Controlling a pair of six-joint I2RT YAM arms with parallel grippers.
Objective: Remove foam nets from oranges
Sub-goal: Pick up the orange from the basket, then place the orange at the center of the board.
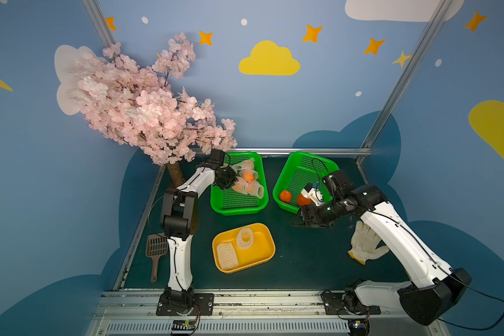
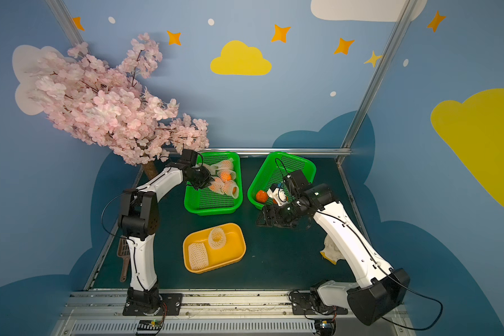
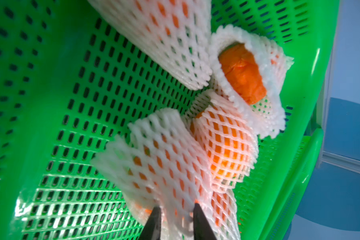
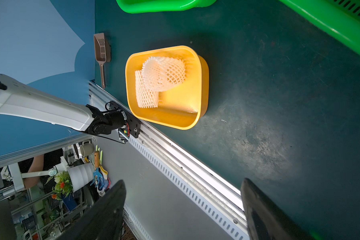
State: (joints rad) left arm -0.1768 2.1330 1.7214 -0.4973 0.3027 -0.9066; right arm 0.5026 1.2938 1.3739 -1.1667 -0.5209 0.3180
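Several oranges in white foam nets (image 1: pixel 249 181) lie in the left green basket (image 1: pixel 233 200). My left gripper (image 1: pixel 230 183) reaches into it. In the left wrist view my left gripper (image 3: pixel 176 205) is closing on the foam net (image 3: pixel 164 162) of the nearest orange, with mesh between the two black fingers. Another orange (image 3: pixel 242 74) pokes out of its net's open end. Two bare oranges (image 1: pixel 285 196) sit in the right green basket (image 1: pixel 300 171). My right gripper (image 1: pixel 297 218) hangs open and empty above the mat in front of that basket. Two empty nets (image 1: pixel 227 256) lie in the yellow tray (image 1: pixel 259 247).
A white work glove (image 1: pixel 364 243) lies on the mat under my right arm. A brown slotted scoop (image 1: pixel 156 250) rests at the left edge. The pink blossom tree (image 1: pixel 146 116) overhangs the back left corner, close to my left arm. The metal rail runs along the front.
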